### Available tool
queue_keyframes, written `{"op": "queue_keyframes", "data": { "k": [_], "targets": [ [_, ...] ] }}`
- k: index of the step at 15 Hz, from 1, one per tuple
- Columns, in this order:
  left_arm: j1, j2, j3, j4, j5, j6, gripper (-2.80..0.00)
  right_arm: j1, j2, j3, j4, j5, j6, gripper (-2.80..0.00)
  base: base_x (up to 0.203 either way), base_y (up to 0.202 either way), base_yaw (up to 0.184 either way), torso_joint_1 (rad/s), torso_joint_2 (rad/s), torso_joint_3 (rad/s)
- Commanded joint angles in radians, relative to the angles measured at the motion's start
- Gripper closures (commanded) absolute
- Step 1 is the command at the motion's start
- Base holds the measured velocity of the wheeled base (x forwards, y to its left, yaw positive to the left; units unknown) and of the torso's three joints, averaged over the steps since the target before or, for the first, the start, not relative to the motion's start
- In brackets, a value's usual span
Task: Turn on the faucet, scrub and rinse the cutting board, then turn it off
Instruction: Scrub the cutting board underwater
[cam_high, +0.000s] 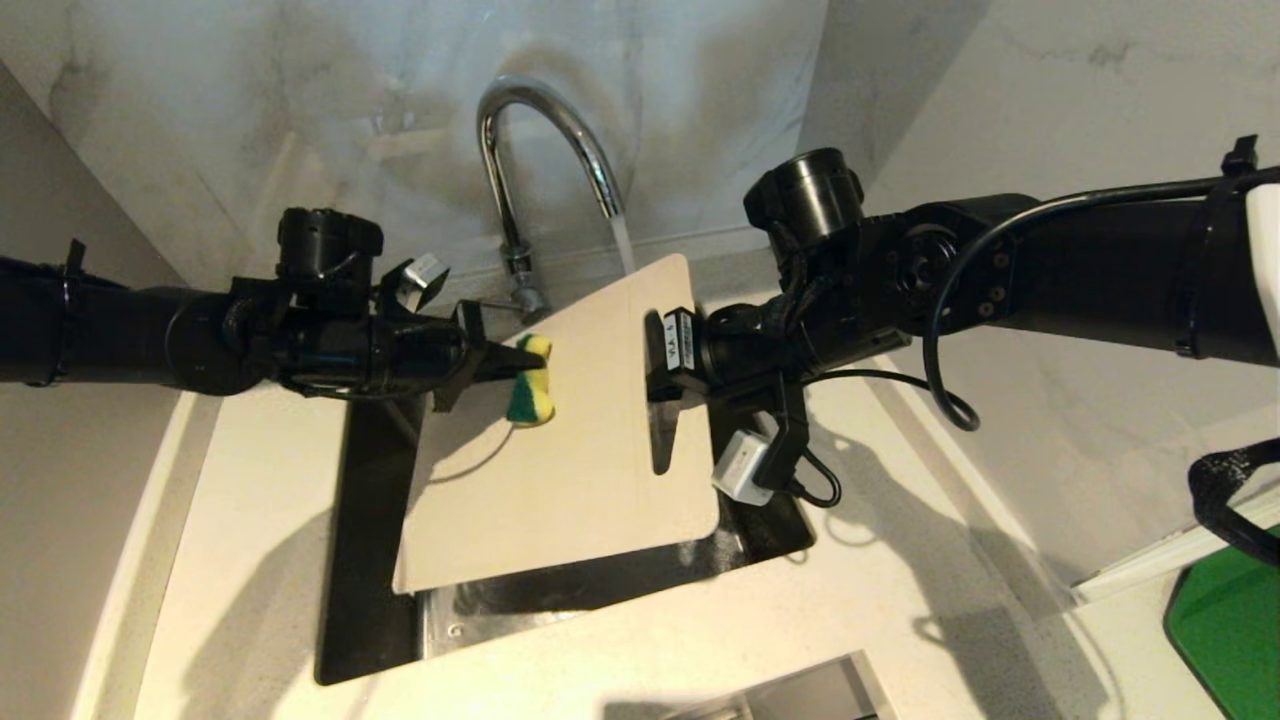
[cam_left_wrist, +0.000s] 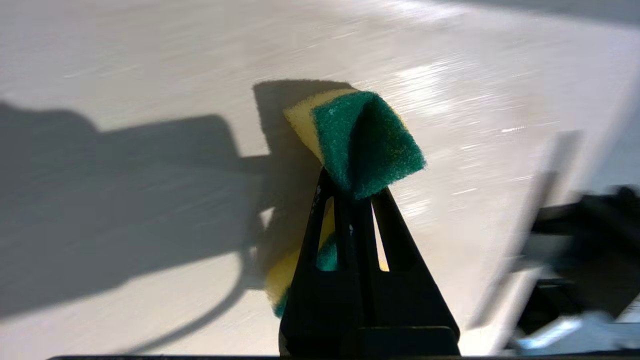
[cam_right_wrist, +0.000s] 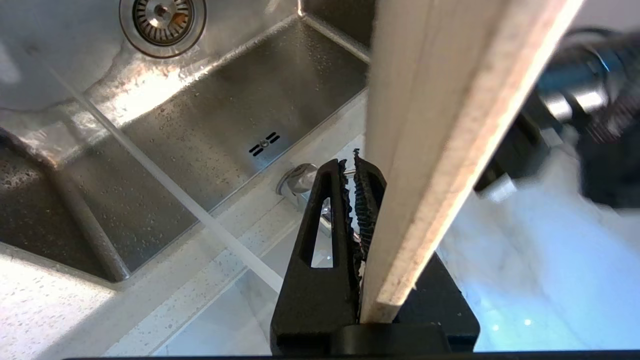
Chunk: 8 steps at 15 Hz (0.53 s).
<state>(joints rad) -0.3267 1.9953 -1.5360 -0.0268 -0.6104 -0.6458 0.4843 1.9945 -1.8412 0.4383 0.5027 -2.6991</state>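
Left fingers clamp sponge on cutting board; right fingers clamp board edge.

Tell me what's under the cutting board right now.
Under the cutting board is the steel sink, with its drain visible in the right wrist view and water running from the faucet. The board hides most of the basin in the head view.

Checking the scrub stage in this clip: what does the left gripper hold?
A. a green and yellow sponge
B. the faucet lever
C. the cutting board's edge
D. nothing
A: the left gripper is shut on a green and yellow sponge, pressed to the cutting board that the right gripper holds over the sink.
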Motion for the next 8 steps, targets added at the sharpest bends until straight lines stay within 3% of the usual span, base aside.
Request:
{"op": "queue_keyframes", "data": {
  "k": [1,3,8],
  "targets": [
    [0.039,0.012,0.059,-0.002,-0.006,0.039,0.00,0.000,0.000,-0.003,0.000,0.007,-0.011,0.00,0.000,0.000,0.000,0.000,0.00,0.000],
    [0.066,0.017,0.111,-0.028,-0.007,0.087,0.00,0.000,0.000,-0.003,-0.001,0.008,-0.004,0.00,0.000,0.000,0.000,0.000,0.00,0.000],
    [0.163,0.052,0.199,-0.112,-0.009,0.119,0.00,0.007,-0.003,-0.003,-0.003,0.014,-0.004,0.00,0.000,0.000,0.000,0.000,0.00,0.000]
  ]
}}
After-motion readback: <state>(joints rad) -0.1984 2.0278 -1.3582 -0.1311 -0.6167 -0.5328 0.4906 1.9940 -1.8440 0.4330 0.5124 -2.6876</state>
